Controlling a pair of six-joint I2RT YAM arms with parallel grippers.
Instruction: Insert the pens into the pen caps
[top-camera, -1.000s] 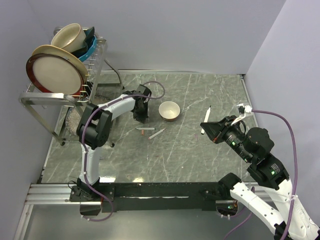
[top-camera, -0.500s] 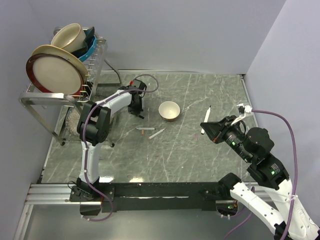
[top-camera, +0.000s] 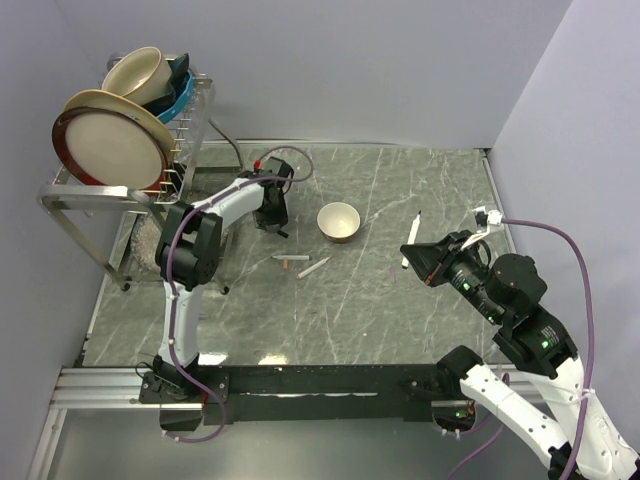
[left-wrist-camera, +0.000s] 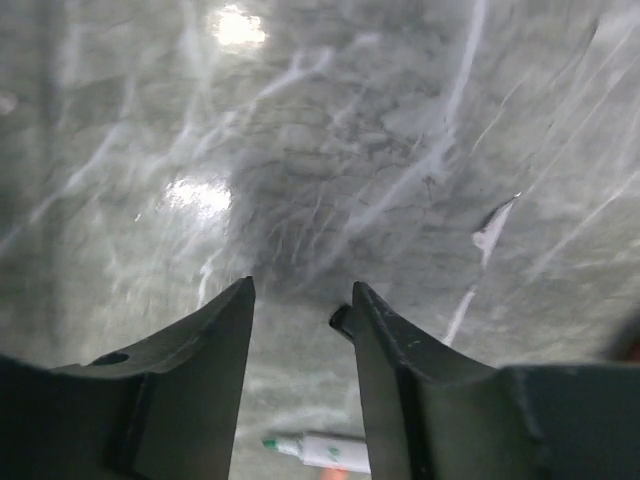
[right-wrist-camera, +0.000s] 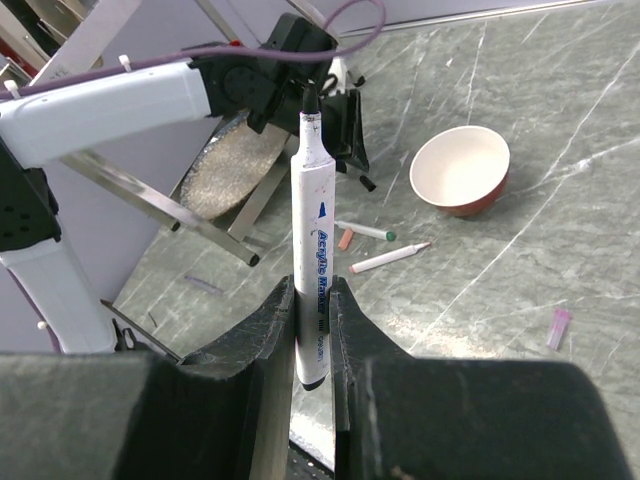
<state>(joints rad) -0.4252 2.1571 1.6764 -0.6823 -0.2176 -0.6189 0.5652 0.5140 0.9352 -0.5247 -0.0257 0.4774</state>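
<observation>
My right gripper (right-wrist-camera: 312, 290) is shut on a white pen with a black tip (right-wrist-camera: 312, 230) and holds it upright above the table. In the top view that pen (top-camera: 411, 238) sits right of the cream bowl. My left gripper (left-wrist-camera: 300, 290) is open, low over the table, with the black cap (left-wrist-camera: 342, 320) lying just beyond its right fingertip. A green-tipped pen (right-wrist-camera: 365, 231), a red-tipped pen (right-wrist-camera: 390, 258) and a red cap (right-wrist-camera: 345, 239) lie together in front of the bowl. I see no green cap.
A cream bowl (top-camera: 338, 221) stands mid-table. A dish rack (top-camera: 120, 195) with plates and bowls fills the far left, close to my left gripper (top-camera: 274, 218). A small purple piece (right-wrist-camera: 558, 328) lies right of the pens.
My left gripper has moved back and left, away from the bowl toward the rack. The right arm with its pen has not moved.
</observation>
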